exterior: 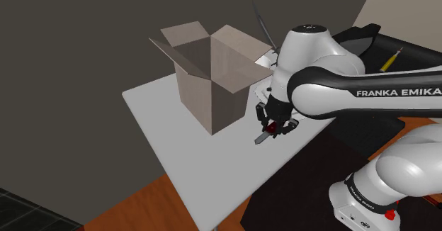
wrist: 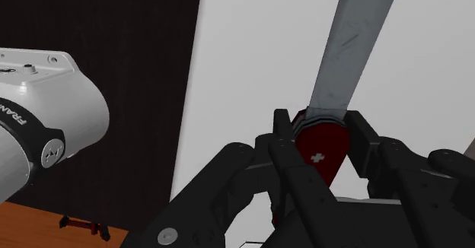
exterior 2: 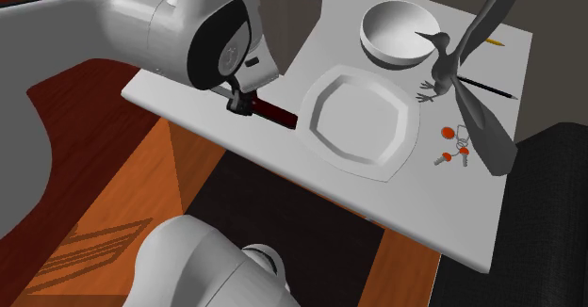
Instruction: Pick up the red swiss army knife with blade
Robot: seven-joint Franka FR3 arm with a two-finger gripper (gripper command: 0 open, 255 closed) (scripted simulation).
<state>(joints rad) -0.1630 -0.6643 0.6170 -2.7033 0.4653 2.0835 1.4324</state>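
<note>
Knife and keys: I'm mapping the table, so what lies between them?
A white plate sits between the red knife and the keys, in the second exterior view.

White table [exterior 2: 443,220], 2nd ext. view: white plate [exterior 2: 358,121] approx mid-top. From plate: white bowl [exterior 2: 400,32] at 1 o'clock, grey bird figurine [exterior 2: 471,79] at 2, keys [exterior 2: 452,147] w/ orange tags just past 3, cardboard box [exterior 2: 294,23] at 11.

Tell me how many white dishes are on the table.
2: a bowl beside the bird figure, a plate next to the red knife; the arm may hide others.
</note>
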